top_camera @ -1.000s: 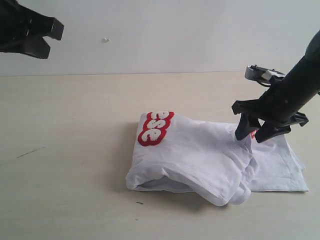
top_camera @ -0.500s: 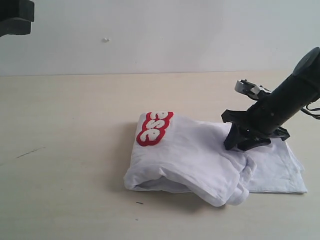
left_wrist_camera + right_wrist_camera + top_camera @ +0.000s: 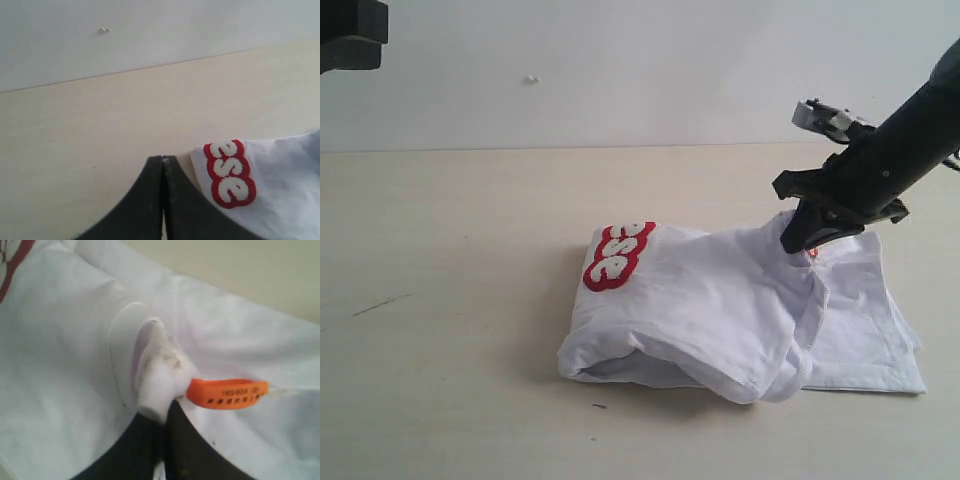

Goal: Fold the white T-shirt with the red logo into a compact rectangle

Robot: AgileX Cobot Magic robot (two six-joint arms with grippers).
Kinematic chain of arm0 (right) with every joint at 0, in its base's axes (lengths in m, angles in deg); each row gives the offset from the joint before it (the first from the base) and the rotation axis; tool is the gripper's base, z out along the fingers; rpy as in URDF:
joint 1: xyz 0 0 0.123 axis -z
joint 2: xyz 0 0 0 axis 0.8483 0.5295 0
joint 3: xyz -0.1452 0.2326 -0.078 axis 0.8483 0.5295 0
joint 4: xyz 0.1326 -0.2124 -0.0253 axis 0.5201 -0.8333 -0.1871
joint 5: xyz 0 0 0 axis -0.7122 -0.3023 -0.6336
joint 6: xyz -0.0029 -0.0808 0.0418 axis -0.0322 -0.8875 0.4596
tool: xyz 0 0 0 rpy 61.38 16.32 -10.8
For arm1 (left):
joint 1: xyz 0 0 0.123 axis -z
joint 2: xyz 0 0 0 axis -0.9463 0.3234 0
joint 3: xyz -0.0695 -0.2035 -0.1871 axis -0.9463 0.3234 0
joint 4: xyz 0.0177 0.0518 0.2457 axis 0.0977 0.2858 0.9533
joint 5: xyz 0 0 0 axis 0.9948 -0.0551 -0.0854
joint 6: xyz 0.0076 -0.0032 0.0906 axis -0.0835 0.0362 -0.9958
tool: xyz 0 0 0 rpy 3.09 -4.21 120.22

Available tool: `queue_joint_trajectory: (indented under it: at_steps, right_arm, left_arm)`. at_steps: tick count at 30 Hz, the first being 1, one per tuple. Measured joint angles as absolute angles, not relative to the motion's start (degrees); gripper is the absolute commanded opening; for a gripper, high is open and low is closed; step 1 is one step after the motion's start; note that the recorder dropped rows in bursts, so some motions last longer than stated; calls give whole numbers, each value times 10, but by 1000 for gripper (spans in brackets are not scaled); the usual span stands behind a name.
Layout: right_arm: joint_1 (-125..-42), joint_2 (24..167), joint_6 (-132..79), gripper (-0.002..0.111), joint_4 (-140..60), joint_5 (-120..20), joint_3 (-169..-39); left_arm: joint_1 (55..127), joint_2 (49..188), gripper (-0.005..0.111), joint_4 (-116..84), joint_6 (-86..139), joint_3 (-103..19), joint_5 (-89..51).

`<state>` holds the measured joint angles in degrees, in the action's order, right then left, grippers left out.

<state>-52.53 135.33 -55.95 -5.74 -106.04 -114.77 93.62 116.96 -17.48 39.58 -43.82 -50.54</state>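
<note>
White T-shirt [image 3: 720, 300] pinched between right fingers [image 3: 810, 222].

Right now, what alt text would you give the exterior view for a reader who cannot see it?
The right gripper pinches a fold of a half-folded white T-shirt and holds it raised above a pale table. A red logo shows on the shirt's left end.

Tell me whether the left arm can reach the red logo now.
Likely yes: the red logo lies uncovered on the white T-shirt, on the side of the shut left gripper; the right gripper pinches the far end.
</note>
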Motion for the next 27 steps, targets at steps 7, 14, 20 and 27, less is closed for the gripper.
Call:
queue_joint_trajectory:
  at_steps: [7, 14, 20, 27]
  right_arm:
    - [-526, 1260, -488, 0, -169, -1052, -1148]
    - [-526, 1202, -379, 0, -311, -1050, -1148]
    - [-526, 1212, -290, 0, -419, -1069, -1148]
    - [-526, 1211, -371, 0, -288, -1052, -1148]
  left_arm:
    - [936, 1170, 0, -175, 396, -438, -505]
    - [936, 1170, 0, -175, 396, -438, -505]
    - [936, 1170, 0, -176, 396, -438, -505]
    - [961, 1175, 0, -196, 369, -413, -505]
